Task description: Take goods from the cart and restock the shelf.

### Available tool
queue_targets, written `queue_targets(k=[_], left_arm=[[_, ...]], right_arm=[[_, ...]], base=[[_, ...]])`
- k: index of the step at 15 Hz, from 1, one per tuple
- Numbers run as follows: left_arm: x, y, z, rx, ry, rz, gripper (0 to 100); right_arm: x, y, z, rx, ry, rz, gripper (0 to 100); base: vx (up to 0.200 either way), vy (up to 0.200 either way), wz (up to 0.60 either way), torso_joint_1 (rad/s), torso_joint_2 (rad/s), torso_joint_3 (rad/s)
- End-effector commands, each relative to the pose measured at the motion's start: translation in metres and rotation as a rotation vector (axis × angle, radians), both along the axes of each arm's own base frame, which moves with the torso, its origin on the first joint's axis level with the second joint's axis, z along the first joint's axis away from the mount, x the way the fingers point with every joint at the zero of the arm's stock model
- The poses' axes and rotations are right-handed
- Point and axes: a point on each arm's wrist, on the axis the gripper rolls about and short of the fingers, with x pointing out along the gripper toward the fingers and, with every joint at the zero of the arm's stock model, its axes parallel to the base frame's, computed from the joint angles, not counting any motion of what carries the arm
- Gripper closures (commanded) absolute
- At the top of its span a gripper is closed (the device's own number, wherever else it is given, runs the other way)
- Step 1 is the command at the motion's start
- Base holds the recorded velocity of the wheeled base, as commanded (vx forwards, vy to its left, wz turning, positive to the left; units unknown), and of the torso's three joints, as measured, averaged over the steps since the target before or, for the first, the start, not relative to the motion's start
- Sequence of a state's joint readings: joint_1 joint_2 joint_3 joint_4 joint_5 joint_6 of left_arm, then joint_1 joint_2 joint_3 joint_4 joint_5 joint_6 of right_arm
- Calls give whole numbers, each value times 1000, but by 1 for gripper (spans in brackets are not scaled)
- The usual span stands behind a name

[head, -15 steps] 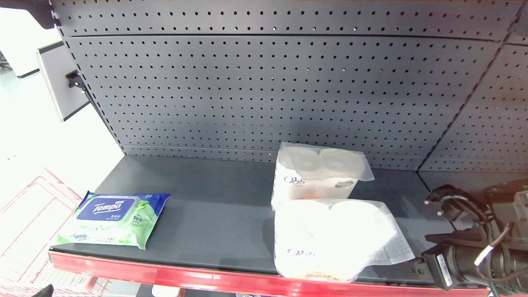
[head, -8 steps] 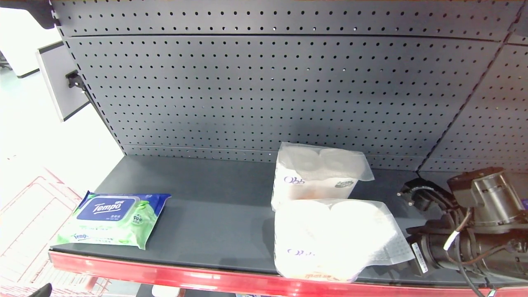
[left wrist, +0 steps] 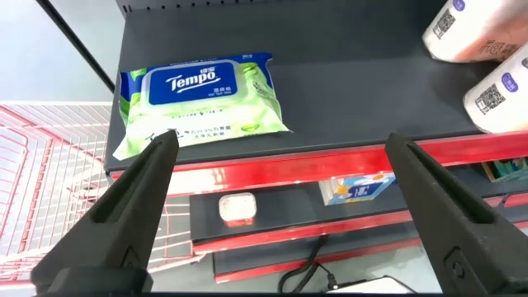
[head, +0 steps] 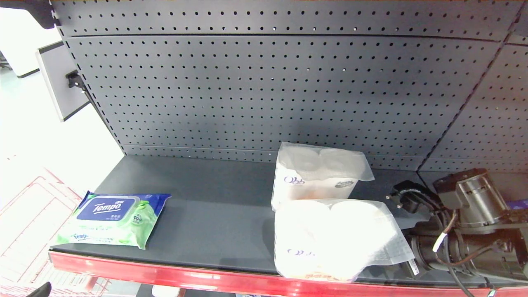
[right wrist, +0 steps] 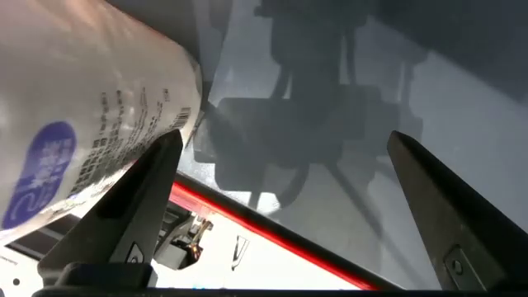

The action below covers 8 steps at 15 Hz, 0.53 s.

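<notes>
Grey pegboard [head: 264,90] backs a dark shelf [head: 214,206] with a red front lip. Wipes [head: 111,218] lie flat at the shelf's left front corner, and the red wire cart [head: 24,235] is off to the left, lower down.

On the right half sit two packs of rolls, one behind the other. The rear pack [head: 317,173] is near the pegboard and the front pack [head: 330,239] is right at the lip. They're close together, but I can't tell if they touch.

The right arm [head: 466,239] is over the shelf's right end, just beside the front pack. The right fingers [right wrist: 132,206] are spread wide with nothing between them, low over the shelf, with a pack's wrapper right by one of them.

The left fingers [left wrist: 140,206] are spread apart and empty too, out in front of the shelf and facing the wipes. Below that is a lower shelf [left wrist: 280,213] with a couple of small boxes [left wrist: 359,188].
</notes>
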<state>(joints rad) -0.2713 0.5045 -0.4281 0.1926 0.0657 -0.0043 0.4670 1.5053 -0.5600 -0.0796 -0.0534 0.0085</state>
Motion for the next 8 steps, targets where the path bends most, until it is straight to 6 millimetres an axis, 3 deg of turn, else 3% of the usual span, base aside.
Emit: queue_targets(k=[1,8], left_arm=[[1,0,0,1,4,0,0],[-1,0,0,-2,-6,6,0]], right_arm=[[-2,2,0,0,0,11,0],[-5,4,0,-3,-1,25,0]], base=[[0,0,0,0,0,0],[0,0,0,0,0,0]])
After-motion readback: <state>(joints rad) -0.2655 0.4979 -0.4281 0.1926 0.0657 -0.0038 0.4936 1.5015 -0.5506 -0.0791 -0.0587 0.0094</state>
